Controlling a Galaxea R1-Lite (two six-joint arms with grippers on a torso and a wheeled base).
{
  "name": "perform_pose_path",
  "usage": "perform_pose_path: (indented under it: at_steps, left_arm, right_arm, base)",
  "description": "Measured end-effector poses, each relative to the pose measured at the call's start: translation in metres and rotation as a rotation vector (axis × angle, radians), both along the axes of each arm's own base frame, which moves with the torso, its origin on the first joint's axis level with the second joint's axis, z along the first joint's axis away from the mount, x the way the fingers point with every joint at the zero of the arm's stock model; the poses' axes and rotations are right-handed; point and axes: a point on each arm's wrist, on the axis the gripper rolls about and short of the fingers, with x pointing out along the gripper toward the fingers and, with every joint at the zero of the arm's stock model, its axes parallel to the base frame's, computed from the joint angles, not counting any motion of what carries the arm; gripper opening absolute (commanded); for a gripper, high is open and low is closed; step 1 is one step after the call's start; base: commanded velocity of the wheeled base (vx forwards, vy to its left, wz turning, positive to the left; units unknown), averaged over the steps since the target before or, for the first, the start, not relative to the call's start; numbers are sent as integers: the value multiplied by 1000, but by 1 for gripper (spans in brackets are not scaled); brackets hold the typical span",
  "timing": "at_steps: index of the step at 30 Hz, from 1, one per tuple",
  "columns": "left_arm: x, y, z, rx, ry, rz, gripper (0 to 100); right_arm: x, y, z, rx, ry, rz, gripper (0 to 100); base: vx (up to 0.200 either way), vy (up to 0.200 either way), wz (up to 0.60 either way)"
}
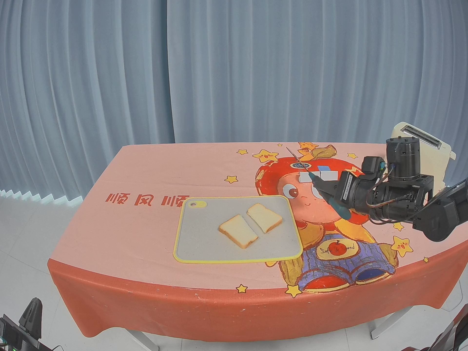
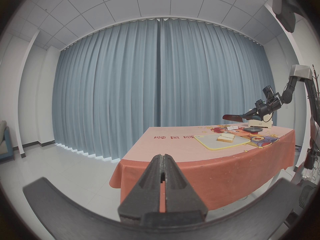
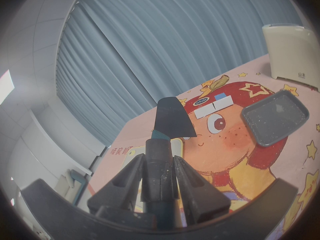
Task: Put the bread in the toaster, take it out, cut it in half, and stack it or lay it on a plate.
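right end effector (image 3: 159, 172) holds knife (image 3: 172, 117) right of bread (image 1: 238, 230).

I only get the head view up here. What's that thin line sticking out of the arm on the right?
Observer: A knife. The right wrist view shows its broad dark blade, with the right gripper clamped on the handle.
Operator: Is there a plate anywhere?
Observer: Yes, a dark rectangular plate lies on the table near the toaster, behind that arm from your angle.
Operator: And the other arm?
Observer: The left gripper is shut and empty, held low, away from the table.
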Motion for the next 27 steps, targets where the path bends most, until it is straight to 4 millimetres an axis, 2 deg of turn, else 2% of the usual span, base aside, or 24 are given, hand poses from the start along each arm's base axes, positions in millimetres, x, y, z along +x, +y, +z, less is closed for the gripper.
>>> perform_pose_path:
  at_steps: [8,14,27]
  left_arm:
    - [0,0,0,0,0,0,0]
    - [0,0,0,0,0,0,0]
    - [0,0,0,0,0,0,0]
  right_arm:
    - [-2,-17,0,66,42,-7,0]
    - [-1,-19,2,111,-22,-16,0]
    - [6,-24,-5,258,51,-74,0]
  base:
    - [0,0,0]
    - [0,0,0]
    - [0,0,0]
